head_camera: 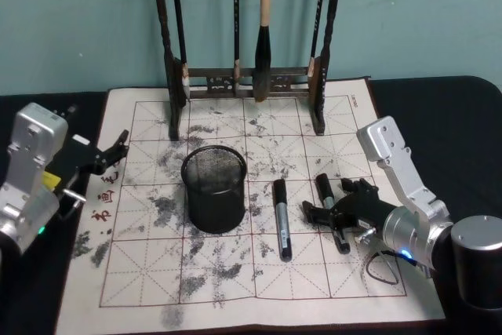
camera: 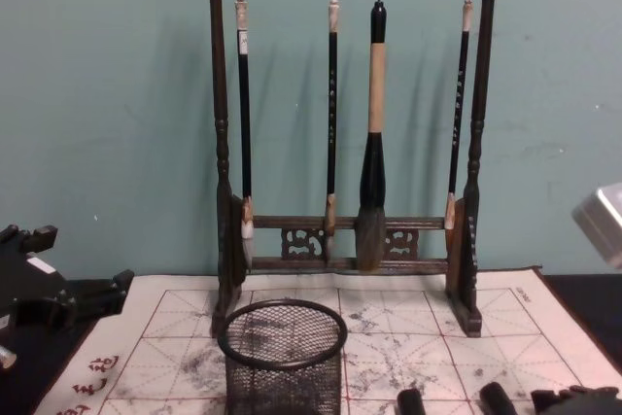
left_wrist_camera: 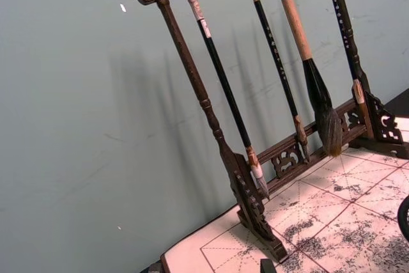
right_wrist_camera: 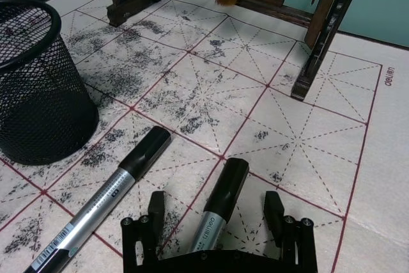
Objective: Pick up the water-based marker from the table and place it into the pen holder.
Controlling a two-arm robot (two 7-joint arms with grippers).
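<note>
Near the worktop's right front corner, the right pincer is spread wide around a water-based marker lying flat. Nothing is lifted. Squeezing, lifting and dropping it into the mesh pen holder are left. By the left edge, the left pincer waits, spread.
</note>
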